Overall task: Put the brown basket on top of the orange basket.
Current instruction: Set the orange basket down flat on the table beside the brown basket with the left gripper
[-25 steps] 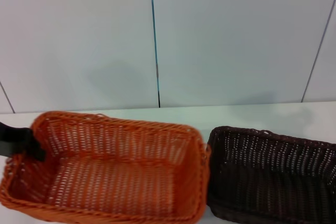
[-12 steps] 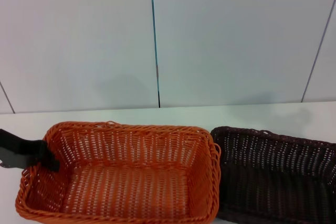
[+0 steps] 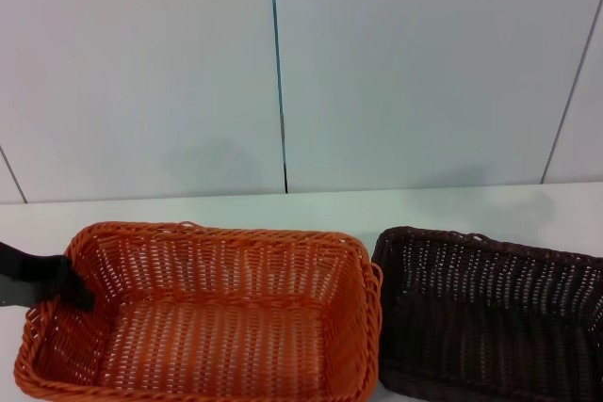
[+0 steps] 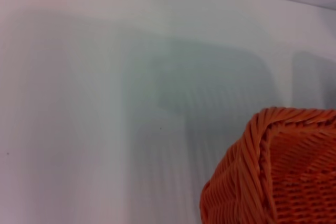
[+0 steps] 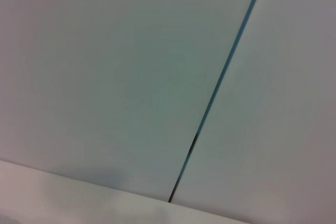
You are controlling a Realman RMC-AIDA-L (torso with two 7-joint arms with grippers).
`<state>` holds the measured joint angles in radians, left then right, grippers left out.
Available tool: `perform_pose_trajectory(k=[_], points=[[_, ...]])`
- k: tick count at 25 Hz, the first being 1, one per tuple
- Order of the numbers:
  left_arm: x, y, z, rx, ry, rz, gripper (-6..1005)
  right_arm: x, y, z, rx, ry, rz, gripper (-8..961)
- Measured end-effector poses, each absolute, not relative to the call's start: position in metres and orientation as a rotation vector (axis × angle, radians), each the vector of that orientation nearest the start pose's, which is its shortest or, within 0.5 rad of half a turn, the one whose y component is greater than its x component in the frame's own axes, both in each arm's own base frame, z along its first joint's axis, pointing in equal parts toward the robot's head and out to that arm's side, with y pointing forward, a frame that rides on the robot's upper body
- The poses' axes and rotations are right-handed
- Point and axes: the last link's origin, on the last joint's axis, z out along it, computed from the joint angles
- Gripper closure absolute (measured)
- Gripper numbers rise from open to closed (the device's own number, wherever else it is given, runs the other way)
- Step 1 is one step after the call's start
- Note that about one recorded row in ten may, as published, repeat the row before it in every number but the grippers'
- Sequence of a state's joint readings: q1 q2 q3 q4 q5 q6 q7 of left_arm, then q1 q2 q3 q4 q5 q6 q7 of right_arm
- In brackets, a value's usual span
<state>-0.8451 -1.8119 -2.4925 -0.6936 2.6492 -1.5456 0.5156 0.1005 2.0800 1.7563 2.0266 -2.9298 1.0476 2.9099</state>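
White tabletop point(image 3: 452, 202) runs across the head view beneath a pale panelled wall point(image 3: 141, 72) that is split by a dark vertical seam point(image 3: 279, 72). On that surface, the orange basket point(image 3: 203, 313) fills the robot's left and centre of the view: a rectangular woven piece with a braided rim, open side up, its inside bare. Its right end wall meets the left end of the brown basket point(image 3: 490, 313), so the two sit side by side and touching or very nearly so; the brown basket also stands open side up on the table at the robot's right, with its near and right portions cut off by the picture's edge. It is beside the orange basket, not on top of it.

At the orange basket's left end, the left gripper point(image 3: 73, 287) comes in from the picture's edge as a dark bar, and its tip sits at the rim near that far-left corner, clamped on the weave there as far as the head view shows. The left wrist view shows a rounded corner of the orange basket close up above the white table.

No right gripper appears; the right wrist view shows only the wall, its seam and a strip of table.
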Motion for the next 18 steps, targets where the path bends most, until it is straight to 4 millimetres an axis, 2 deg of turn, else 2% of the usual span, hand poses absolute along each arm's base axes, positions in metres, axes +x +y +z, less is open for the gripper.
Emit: perform_pose_trajectory(k=[9,18], points=[[-0.265,0.415,0.103,-2.127,-1.759,0.054,878,0.192,0.329,0.149,0.997,2.329,1.883,127],[-0.273,0.414,0.083,-2.13,-1.741,0.069,877,0.194,0.327,0.149,1.003,2.323,1.879,126]])
